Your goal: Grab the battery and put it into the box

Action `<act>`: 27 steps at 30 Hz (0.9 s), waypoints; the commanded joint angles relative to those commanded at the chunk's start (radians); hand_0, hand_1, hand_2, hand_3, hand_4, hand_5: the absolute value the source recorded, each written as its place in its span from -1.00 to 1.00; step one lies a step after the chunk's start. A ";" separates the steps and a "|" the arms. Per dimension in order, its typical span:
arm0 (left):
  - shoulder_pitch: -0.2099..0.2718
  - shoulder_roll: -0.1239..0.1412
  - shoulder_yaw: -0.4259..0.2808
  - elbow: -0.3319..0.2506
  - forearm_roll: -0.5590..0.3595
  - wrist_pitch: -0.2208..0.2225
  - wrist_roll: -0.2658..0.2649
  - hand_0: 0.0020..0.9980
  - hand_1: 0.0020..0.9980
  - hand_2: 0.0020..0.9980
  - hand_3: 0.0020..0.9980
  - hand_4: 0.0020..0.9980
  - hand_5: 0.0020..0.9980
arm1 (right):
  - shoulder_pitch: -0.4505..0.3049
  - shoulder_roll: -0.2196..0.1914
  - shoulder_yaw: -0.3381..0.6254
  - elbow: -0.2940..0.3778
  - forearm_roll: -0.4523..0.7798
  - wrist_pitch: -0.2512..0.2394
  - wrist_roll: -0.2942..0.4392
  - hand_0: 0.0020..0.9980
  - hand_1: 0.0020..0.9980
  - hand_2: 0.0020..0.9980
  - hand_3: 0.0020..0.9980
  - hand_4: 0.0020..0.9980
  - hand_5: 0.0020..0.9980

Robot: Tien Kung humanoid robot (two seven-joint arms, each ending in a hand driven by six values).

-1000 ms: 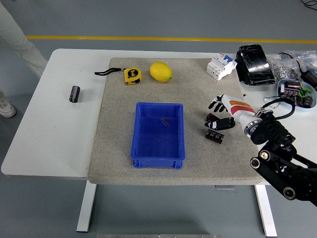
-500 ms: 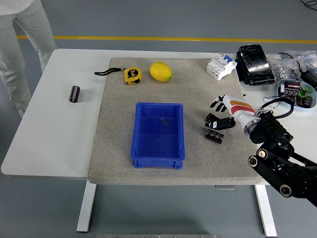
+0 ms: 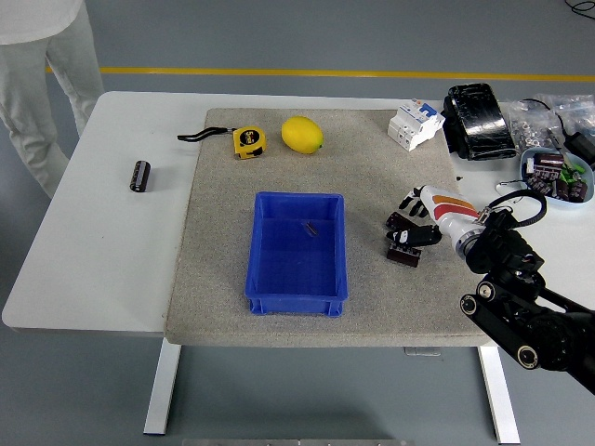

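Fingers [image 3: 410, 223] of the right hand [image 3: 420, 223] have curled lower onto the small dark rectangular battery [image 3: 404, 255], apparently touching, not gripping; it lies on the grey mat [image 3: 223, 279] at three o'clock from the blue plastic box [image 3: 299, 304].

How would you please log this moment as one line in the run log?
phase: reach | right hand: fingers over battery, grasp unclear | blue box: left of battery, battery not in it | left hand: out of view

No legible text, label, brand or number on any object; print too small.
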 joint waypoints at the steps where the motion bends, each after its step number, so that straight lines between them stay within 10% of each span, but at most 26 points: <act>1: 0.000 0.000 0.001 0.000 -0.001 0.000 0.000 0.22 0.15 0.23 0.40 0.46 0.43 | 0.000 0.001 -0.001 -0.003 0.001 0.000 -0.001 0.05 0.01 0.02 0.13 0.87 -0.38; 27: -0.001 -0.002 0.006 0.000 -0.004 -0.002 0.002 0.23 0.16 0.25 0.41 0.45 0.43 | 0.001 0.004 -0.023 -0.017 -0.010 0.005 -0.011 -0.16 -0.22 -0.15 -0.11 0.58 -0.63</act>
